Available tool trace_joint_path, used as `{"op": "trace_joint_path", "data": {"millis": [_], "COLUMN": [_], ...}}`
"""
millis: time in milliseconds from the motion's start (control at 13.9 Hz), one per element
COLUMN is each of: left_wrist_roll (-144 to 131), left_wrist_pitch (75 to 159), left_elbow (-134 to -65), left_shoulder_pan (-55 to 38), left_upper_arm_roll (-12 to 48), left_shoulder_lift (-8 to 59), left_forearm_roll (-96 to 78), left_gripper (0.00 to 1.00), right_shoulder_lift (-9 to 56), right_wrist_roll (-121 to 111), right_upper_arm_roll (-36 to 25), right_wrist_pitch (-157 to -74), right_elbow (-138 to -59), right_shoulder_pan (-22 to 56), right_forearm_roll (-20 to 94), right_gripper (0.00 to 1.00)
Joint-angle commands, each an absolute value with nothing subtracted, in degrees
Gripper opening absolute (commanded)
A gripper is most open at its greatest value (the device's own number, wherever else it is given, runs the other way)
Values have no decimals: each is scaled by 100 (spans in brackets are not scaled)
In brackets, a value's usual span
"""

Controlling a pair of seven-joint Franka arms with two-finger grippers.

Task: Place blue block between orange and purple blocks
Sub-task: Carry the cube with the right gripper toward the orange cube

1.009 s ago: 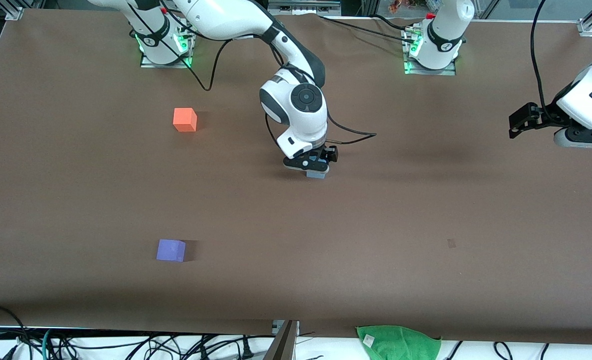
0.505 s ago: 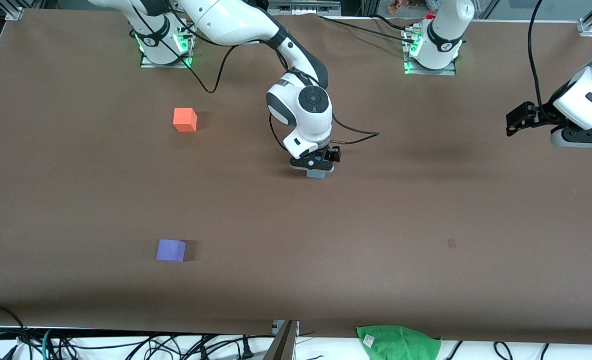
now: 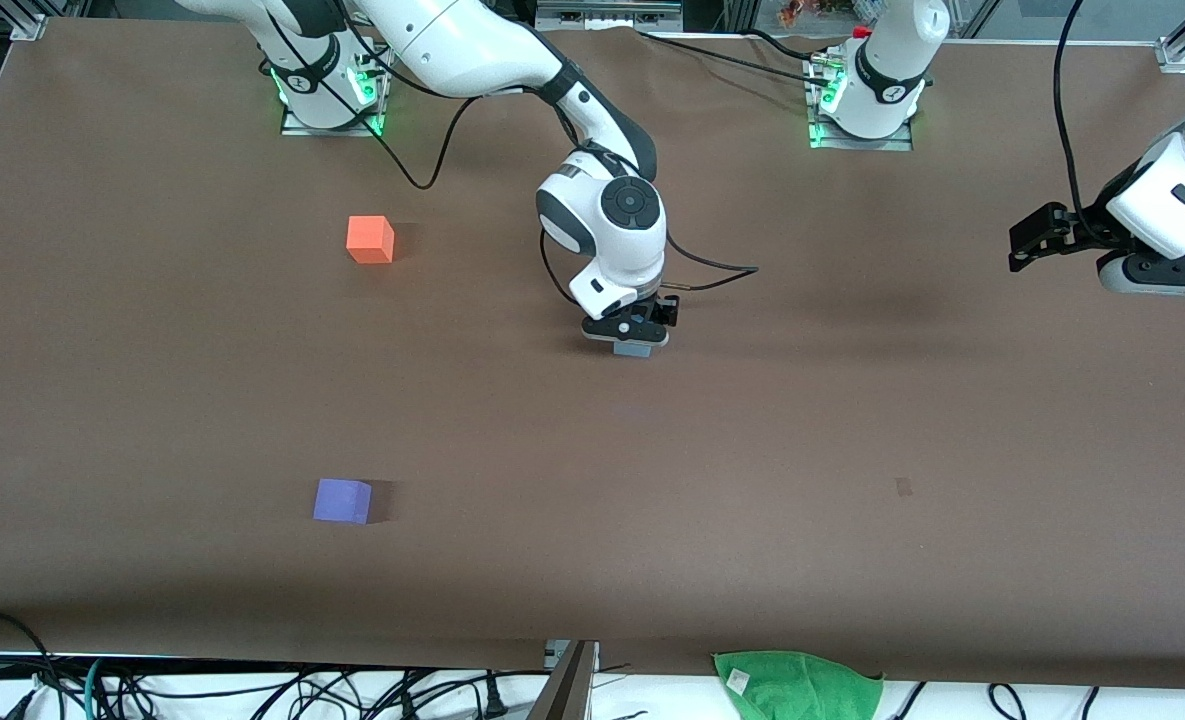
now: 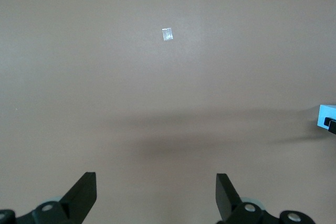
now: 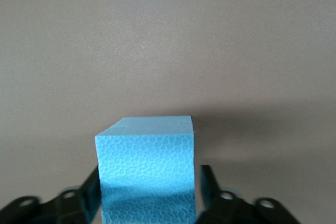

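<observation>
front view is showing the right gripper closing around the blue block mid-table; the left gripper is waiting, fingers apart.

Table: wide, covered by a brown matte sheet, softly shadowed.
Green cloth: crumpled, at the table's edge nearest the front camera.
Black cables: tangled on a white surface along that same edge.
Small pale mark: on the table, farther from the camera than the cloth.
</observation>
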State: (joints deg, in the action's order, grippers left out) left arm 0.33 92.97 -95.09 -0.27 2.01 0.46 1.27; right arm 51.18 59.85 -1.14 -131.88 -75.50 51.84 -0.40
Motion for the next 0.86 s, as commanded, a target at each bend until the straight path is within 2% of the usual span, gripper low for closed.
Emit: {"op": "trace_joint_path", "data": {"millis": [0, 577, 793], "left_wrist_roll": [9, 9, 0], "left_wrist_pitch": [9229, 9229, 9229], "left_elbow": [-9536, -9536, -9536], "left_shoulder_pan": [-53, -44, -44], "left_upper_arm_roll": [158, 158, 158], "left_shoulder_lift": [-26, -26, -26], "left_forearm_roll": [0, 0, 0], "left_gripper": [100, 100, 100], "right_shoulder_lift": [5229, 4870, 4449], "right_wrist_roll": [6108, 5855, 4969], "right_upper_arm_roll": [-167, -431, -431], "right_wrist_pitch": [-13210, -13070, -12255], "right_elbow": [-7356, -7268, -7365], "right_shoulder_pan": [5229, 5029, 4677], "right_forearm_roll": [-114, -70, -26], "right_gripper": [44, 44, 44]}}
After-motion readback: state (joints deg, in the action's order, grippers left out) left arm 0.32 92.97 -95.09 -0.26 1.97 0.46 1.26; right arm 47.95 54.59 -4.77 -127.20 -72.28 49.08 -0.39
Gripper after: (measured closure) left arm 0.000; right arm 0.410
